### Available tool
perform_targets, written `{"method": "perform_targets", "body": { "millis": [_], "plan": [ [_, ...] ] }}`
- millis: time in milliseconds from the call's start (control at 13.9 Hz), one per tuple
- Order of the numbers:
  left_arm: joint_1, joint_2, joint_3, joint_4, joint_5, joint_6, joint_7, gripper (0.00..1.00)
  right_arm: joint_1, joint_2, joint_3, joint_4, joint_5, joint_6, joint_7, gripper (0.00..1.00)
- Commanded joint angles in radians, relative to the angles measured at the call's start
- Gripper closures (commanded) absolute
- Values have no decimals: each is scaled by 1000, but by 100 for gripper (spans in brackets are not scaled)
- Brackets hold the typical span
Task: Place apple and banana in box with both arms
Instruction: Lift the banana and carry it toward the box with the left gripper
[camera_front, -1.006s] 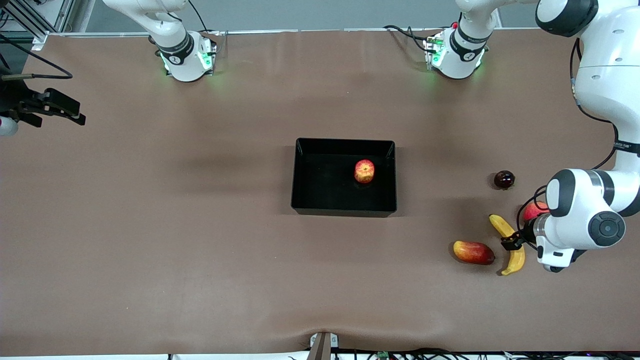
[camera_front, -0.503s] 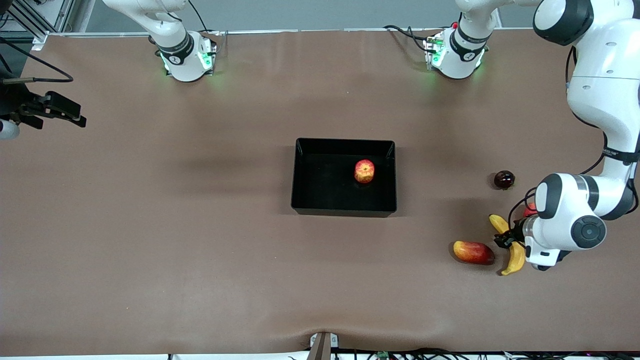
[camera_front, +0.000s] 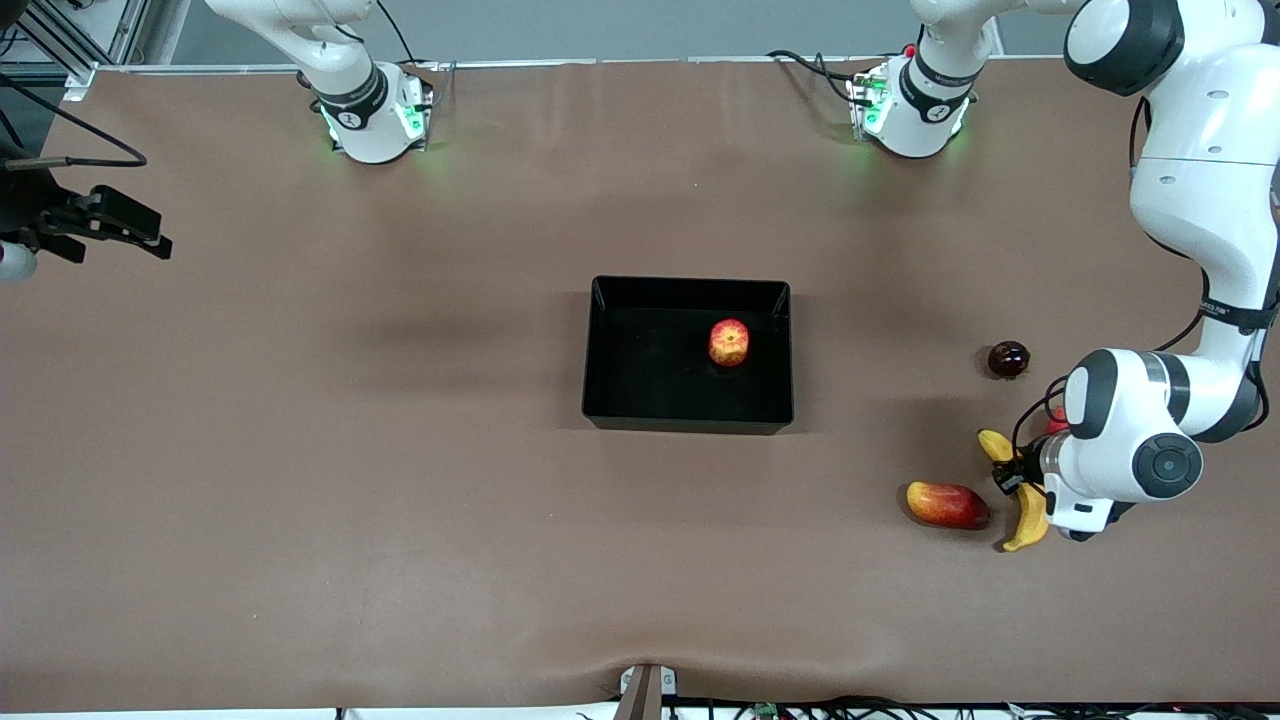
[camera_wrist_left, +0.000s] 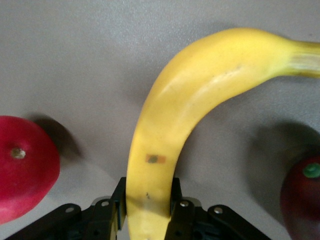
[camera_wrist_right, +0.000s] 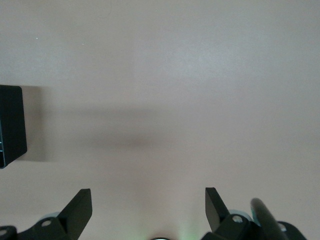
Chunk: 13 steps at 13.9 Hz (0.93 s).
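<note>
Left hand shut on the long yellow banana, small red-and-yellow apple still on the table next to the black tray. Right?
Not quite. The left hand is shut on the long yellow banana, as the left wrist view shows, but the small red-and-yellow apple is not on the table: the front view shows it lying inside the shallow black plastic tray.

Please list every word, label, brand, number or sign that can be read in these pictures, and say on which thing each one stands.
No text can be read with certainty.
Left arm: small print on a dark joint band, too small to read.
Arm bases: a round mark on each dark band, no legible letters.
Banana: a small coloured sticker, blurred, no words visible.
Box, apple: no markings.
</note>
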Motion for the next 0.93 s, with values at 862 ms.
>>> {"method": "perform_targets", "body": {
  "millis": [862],
  "plan": [
    [-34, -222, -366, 1, 10, -291, -313, 100, 13, 16, 0, 6, -20, -3, -6, 0]
  ]
}}
